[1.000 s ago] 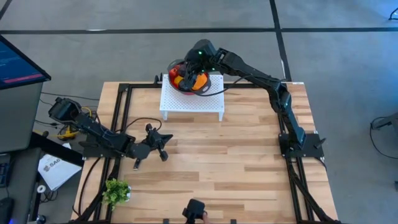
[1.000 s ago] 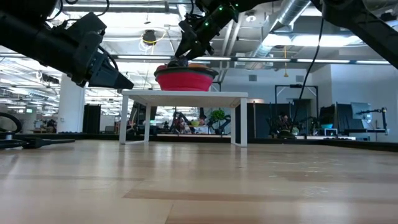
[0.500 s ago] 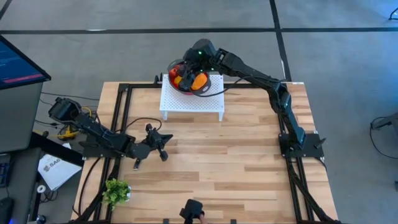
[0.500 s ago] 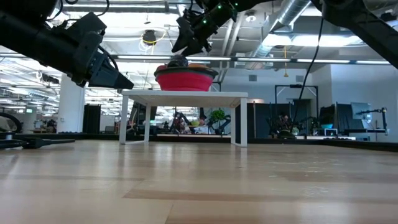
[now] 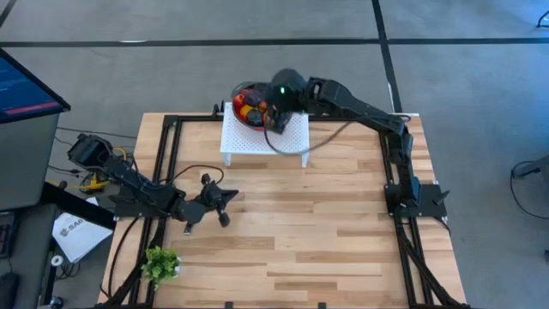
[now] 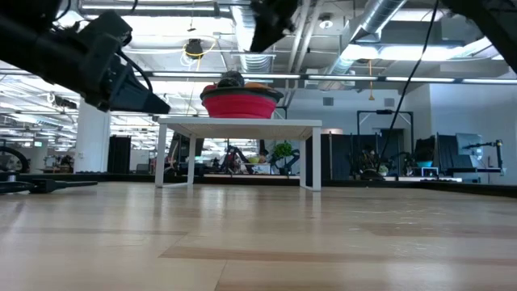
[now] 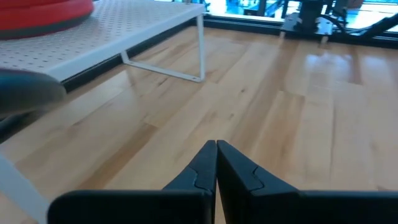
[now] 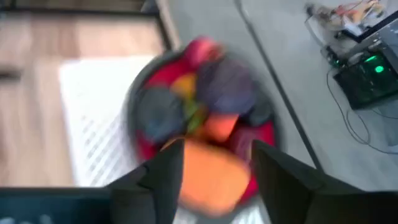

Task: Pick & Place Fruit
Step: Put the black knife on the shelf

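At the far left we see a dark monitor (image 5: 26, 86) with a lit screen off the worktop (image 5: 343, 232), and some cables and papers (image 5: 73, 236) on the floor beside it. The left gripper (image 5: 213, 199) rests low over the left part of the worktop, its jaws closed flat against each other with nothing between them, as the left wrist view shows (image 7: 216, 163). One leafy green plant sprig (image 5: 159, 263) lies at the near left corner of the worktop. Farther right, at the far edge, stands one white perforated stand (image 5: 287, 142), and on its left end sits one red bowl (image 6: 240, 103) heaped with the fruit (image 5: 249, 105); we make out red, orange, yellow and dark purple pieces, but we cannot count them for sure. The right gripper (image 8: 210, 168) hangs just above the bowl's right side, its jaws set apart and empty; one orange fruit (image 8: 211, 177) lies in the bowl beyond them. The right arm (image 5: 360, 107) runs from the worktop's right edge and hides part of the bowl from above. The worktop is pale wood planks inside a black frame; beyond it lies a grey floor and a large open hall with ceiling ducts (image 6: 380, 20).
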Available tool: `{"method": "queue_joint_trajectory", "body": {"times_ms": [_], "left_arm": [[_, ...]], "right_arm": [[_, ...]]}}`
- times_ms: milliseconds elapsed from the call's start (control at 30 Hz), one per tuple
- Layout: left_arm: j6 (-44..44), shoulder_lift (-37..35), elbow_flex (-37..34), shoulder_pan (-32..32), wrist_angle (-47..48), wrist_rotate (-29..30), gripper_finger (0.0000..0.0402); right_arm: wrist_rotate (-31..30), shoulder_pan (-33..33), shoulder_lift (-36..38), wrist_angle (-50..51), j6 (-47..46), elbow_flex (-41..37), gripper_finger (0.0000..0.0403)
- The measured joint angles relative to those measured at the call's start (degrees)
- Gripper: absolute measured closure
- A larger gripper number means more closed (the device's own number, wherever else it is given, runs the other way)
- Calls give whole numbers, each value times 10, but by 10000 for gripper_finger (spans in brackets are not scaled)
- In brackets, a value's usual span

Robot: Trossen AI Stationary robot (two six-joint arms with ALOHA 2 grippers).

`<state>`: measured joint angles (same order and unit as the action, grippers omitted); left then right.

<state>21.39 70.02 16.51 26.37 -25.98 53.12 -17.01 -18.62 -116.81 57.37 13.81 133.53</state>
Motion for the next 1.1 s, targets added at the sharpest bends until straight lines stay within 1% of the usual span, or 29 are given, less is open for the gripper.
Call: {"method": "queue_joint_trajectory", "body": {"times_ms": [67, 267, 367, 467, 567, 633, 733, 800, 933, 1033, 1100], "left_arm": [[0, 0, 0, 9, 0, 0, 399], [-3, 0, 0, 37, 0, 1, 399], [-10, 0, 0, 47, 0, 4, 399], [-11, 0, 0, 51, 0, 4, 399], [-9, 0, 0, 52, 0, 4, 399], [-1, 0, 0, 52, 0, 4, 399], [11, 0, 0, 52, 0, 4, 399], [18, 0, 0, 52, 0, 4, 399], [94, 0, 0, 46, -4, -19, 399], [134, 0, 0, 29, -6, -21, 399], [146, 0, 0, 16, -9, -28, 399]], "right_arm": [[-23, 25, 11, 55, 1, 0, 238], [-26, 77, 14, 197, -34, -7, 314], [-27, 94, 21, 201, -53, -62, 344], [-26, 107, 49, 175, -67, -153, 366], [-26, 120, 104, 100, -90, -287, 383], [-26, 132, 142, 22, -114, -394, 392], [-26, 161, 219, -110, -164, -562, 400], [-26, 187, 273, -214, -209, -675, 402], [-26, 256, 353, -442, -302, -879, 398], [-26, 312, 385, -640, -338, -1000, 397], [-25, 343, 387, -755, -342, -1060, 397]]}}
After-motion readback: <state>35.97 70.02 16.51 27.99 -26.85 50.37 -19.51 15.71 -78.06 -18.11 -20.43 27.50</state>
